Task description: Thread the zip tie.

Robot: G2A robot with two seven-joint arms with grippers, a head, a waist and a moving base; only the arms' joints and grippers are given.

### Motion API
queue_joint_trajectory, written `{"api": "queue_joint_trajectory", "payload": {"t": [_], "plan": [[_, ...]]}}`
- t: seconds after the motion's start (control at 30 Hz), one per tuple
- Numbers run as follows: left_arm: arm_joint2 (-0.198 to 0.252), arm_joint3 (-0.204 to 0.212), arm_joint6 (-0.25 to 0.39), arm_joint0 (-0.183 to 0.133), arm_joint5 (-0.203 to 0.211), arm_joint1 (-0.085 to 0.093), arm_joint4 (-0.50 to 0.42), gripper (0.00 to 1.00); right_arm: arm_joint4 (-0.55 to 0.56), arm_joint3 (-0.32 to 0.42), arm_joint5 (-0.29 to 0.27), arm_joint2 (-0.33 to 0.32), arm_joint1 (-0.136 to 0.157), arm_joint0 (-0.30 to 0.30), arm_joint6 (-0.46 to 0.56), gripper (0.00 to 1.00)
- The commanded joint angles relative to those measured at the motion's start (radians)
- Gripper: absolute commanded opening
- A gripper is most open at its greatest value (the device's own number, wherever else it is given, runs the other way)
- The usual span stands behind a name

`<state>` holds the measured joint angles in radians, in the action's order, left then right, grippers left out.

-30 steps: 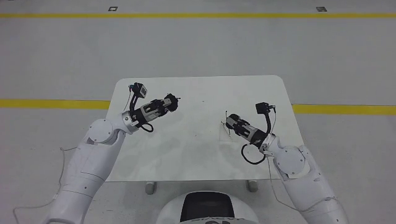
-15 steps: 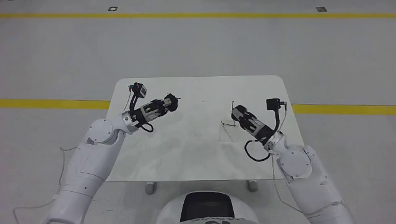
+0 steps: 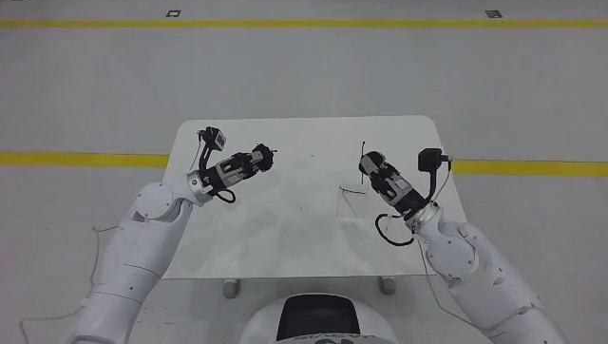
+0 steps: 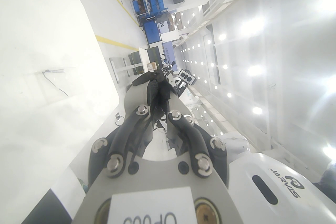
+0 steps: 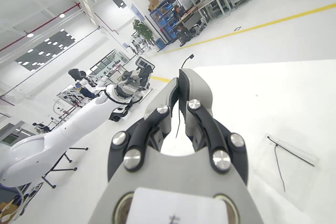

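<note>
My right gripper (image 5: 179, 78) is shut on a thin black zip tie (image 5: 187, 60). The tie's head pokes out past the fingertips and its tail hangs down between the fingers. From above, this gripper (image 3: 367, 162) is raised over the right part of the white table (image 3: 285, 239), and the zip tie (image 3: 363, 146) stands up from it. My left gripper (image 3: 264, 155) hovers over the table's left part with its fingers (image 4: 155, 88) pressed together. I cannot tell whether anything is pinched between them.
Two loose black zip ties (image 3: 348, 190) lie on a clear sheet on the table just below my right gripper; the same ties (image 5: 288, 154) show in the right wrist view and, farther off, the ties (image 4: 53, 78) in the left wrist view. The table's rounded far edge is close.
My right gripper rose from the loose ties, carrying one zip tie and turning it upright. The left arm stayed where it was.
</note>
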<state>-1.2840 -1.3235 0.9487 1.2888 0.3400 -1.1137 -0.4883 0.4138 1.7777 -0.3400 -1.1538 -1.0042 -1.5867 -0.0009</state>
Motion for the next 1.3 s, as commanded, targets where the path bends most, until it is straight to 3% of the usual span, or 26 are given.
{"api": "queue_joint_trajectory", "payload": {"t": [0.0,0.23,0.33,0.43,0.6,0.73,0.9,1.17,1.27], "plan": [[0.0,0.0,0.0,0.0,0.0,0.0,0.0,0.0,0.0,0.0,0.0,-0.001,-0.001,-0.001,0.006,0.0],[0.0,0.0,0.0,0.0,0.0,0.0,0.0,0.0,0.017,0.0,0.0,-0.005,-0.002,0.001,-0.013,0.0],[0.0,0.0,0.0,0.0,0.0,0.0,0.0,0.0,0.015,0.031,0.0,0.046,-0.012,0.002,-0.114,0.0],[0.0,0.0,0.0,0.0,0.0,0.0,0.0,0.0,0.089,0.009,0.0,0.121,-0.017,0.041,-0.26,0.0],[0.0,0.0,0.0,0.0,0.0,0.0,0.0,0.0,0.166,-0.089,0.0,0.294,-0.023,0.161,-0.484,0.0],[0.0,0.0,0.0,0.0,0.0,0.0,0.0,0.0,0.178,-0.179,0.0,0.427,-0.028,0.28,-0.606,0.0],[0.0,0.0,0.0,0.0,0.0,0.0,0.0,0.0,0.114,-0.271,0.0,0.587,-0.04,0.42,-0.688,0.0],[0.001,0.0,-0.005,0.001,-0.002,0.0,0.0,0.0,0.114,-0.271,0.0,0.587,-0.04,0.42,-0.688,0.0],[0.027,-0.022,-0.009,0.021,-0.017,-0.002,0.005,0.0,0.146,-0.269,0.005,0.571,-0.042,0.413,-0.715,0.0]]}}
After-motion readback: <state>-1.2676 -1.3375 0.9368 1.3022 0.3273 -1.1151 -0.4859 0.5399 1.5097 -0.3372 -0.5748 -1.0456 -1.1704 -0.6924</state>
